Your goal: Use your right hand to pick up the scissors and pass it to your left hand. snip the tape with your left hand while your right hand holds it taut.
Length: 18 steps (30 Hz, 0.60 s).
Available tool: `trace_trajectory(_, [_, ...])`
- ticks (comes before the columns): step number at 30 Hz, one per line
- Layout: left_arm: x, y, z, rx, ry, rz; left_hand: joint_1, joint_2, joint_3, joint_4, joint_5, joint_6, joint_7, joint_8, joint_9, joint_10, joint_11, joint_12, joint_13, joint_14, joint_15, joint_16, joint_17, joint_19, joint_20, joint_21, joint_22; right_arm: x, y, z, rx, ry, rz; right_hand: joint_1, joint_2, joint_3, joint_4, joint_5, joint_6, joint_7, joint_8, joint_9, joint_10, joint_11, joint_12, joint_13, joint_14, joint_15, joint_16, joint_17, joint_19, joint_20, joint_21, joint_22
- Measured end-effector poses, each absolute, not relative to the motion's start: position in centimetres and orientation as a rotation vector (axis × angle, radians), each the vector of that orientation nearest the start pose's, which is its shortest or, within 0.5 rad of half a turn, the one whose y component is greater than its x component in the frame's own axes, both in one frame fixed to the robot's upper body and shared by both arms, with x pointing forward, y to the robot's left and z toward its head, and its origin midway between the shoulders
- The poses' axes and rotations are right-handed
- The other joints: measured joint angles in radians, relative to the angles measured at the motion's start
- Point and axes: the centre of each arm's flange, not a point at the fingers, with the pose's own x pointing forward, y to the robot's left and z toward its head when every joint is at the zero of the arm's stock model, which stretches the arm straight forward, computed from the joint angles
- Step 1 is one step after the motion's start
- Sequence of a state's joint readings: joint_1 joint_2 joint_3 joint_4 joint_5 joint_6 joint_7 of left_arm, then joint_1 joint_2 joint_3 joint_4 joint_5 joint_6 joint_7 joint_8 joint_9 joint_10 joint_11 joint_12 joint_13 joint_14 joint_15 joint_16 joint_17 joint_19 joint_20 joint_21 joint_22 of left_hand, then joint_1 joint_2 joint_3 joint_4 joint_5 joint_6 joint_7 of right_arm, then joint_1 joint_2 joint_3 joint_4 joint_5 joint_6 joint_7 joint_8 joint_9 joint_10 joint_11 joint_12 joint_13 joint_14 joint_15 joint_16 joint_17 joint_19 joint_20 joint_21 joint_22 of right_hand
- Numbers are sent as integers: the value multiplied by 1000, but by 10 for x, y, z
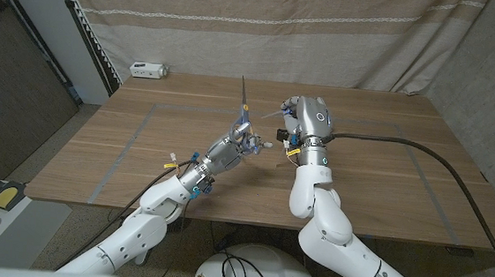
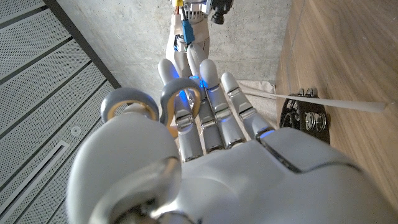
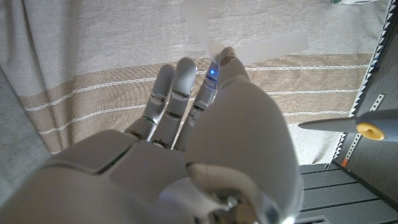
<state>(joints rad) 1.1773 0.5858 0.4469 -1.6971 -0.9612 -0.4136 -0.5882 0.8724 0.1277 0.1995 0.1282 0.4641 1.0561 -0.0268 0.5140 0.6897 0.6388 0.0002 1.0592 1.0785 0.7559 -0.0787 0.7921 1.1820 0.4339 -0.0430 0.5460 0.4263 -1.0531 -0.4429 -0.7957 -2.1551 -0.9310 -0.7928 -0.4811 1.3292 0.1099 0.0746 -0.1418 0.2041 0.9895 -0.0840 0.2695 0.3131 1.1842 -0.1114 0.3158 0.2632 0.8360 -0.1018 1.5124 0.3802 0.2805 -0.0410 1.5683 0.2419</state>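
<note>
My left hand is raised over the middle of the wooden table and grips the scissors, whose blades point up and away. In the left wrist view my fingers pass through the grey handle loops. My right hand hangs just right of the scissors, above the table. In the right wrist view a pale strip of tape sits at its fingertips, and a scissor blade with a yellow pivot reaches in from the side.
A small white box sits at the table's back left edge by the striped curtain. A thick black cable runs from my right arm across the right of the table. Pale tape lines mark the tabletop.
</note>
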Motion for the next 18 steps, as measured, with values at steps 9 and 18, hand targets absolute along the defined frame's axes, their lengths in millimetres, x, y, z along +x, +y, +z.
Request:
trace_trajectory(9, [510, 178, -100, -241, -684, -972, 2, -9, 0, -1, -6, 12, -5, -39, -64, 11, -1, -2, 6, 7, -3, -14, 1, 5, -5, 0, -5, 454, -85, -16, -1052, -791, -544, 0, 0, 0, 0, 0, 0, 0, 0, 0, 0, 0, -4, 0, 0, 0, 5, 0, 0, 0, 0, 0])
trace_trajectory(18, [512, 189, -99, -250, -683, -980, 7, -14, 0, -1, -12, 25, -4, -71, -120, 20, -2, -1, 11, 15, -7, -20, 6, 9, -2, 0, -9, 452, -75, -16, -1052, -783, -559, 0, 0, 0, 0, 0, 0, 0, -7, 0, 0, 0, -4, 0, 0, 0, 5, 0, 0, 0, 0, 0])
